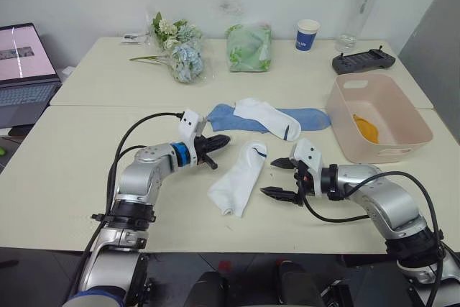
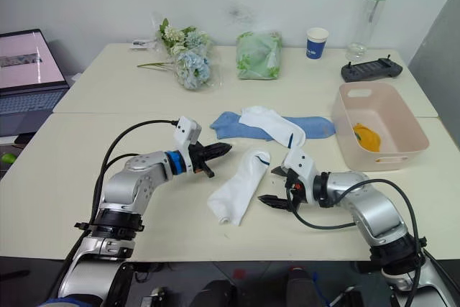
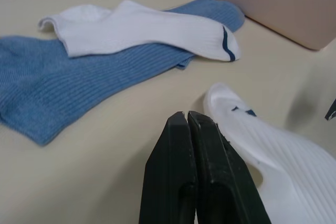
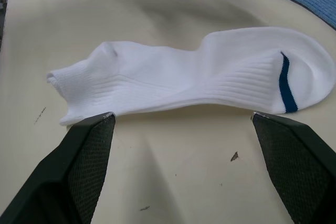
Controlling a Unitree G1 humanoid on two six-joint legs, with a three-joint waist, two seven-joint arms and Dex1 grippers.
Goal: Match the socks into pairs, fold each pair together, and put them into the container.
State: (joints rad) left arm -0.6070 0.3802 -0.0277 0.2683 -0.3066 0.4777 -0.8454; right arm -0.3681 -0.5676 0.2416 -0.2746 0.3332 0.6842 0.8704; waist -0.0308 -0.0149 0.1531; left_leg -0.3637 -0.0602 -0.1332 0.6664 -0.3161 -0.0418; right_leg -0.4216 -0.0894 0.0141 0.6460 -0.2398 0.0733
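Observation:
A white sock [image 1: 238, 177] with a dark stripe lies flat in the middle of the table. A second white sock [image 1: 267, 118] rests across a light blue sock [image 1: 226, 117] further back. Something mustard-yellow [image 1: 366, 129] lies inside the pale pink container [image 1: 345, 132] on the right. My left gripper [image 1: 214, 144] is shut and empty, just left of the near sock's toe end. My right gripper [image 1: 277, 178] stands open beside that sock's right edge, holding nothing; in the right wrist view the sock [image 4: 199, 85] lies just beyond my fingertips.
At the back stand a flower bouquet [image 1: 177, 48], a green patterned cloth bundle [image 1: 249, 47], a blue-and-white paper cup [image 1: 307, 35], a bottle [image 1: 361, 8] and a black controller [image 1: 363, 60]. A laptop [image 1: 25, 70] sits at the far left.

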